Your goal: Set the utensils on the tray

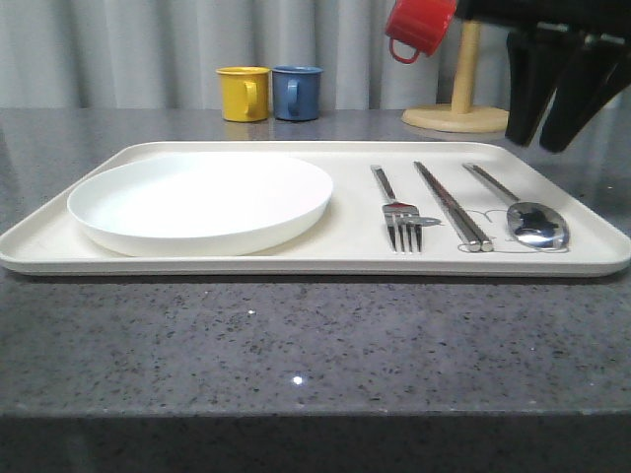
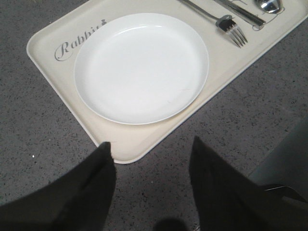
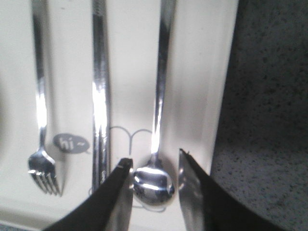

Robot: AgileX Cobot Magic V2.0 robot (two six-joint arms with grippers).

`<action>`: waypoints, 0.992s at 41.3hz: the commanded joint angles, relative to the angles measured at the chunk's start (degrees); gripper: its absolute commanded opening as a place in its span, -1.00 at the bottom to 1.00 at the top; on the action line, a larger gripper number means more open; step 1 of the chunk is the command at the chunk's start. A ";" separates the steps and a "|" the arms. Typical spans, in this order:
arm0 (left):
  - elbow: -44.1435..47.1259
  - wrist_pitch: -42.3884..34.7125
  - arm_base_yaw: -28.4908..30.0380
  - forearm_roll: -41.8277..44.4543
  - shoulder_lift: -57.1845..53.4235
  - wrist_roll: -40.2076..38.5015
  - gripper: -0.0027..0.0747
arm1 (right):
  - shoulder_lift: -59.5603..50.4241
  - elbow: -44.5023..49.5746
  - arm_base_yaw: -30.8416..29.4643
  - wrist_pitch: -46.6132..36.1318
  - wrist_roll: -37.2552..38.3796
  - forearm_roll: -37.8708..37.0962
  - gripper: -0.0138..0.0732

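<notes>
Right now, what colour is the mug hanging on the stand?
Red mug, hanging on the wooden stand; front view shows it best.

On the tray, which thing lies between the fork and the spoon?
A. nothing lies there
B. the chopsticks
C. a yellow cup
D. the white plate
B: in the front view the chopsticks lie on the tray with the fork on one side and the spoon on the other.

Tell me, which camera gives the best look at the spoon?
The right wrist view: the spoon lies close up on the tray, its bowl framed by the open right gripper. The front view shows the whole spoon smaller, beside the chopsticks. The left wrist view catches just its bowl at the picture's edge.
</notes>
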 commanded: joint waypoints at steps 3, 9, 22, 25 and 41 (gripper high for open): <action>-1.40 -4.05 -0.41 -0.31 -0.27 -0.51 -0.03 | -10.42 -1.38 1.76 4.51 -5.71 -1.92 -0.05; -1.40 -4.05 -0.41 -0.31 -0.27 -0.51 -0.03 | -17.56 -1.38 5.05 5.90 -7.66 -6.26 -0.05; -1.40 -4.05 -0.41 -0.31 -0.27 -0.51 -0.03 | -30.82 -1.38 8.38 4.98 -8.96 -7.23 -0.05; -1.40 -4.05 -0.41 -0.31 -0.27 -0.51 -0.03 | -33.38 -0.83 8.38 4.82 -8.98 -7.23 -0.05; -1.40 -4.05 -0.41 -0.31 -0.27 -0.51 -0.03 | -53.95 23.77 8.38 -8.61 -9.74 -7.23 -0.05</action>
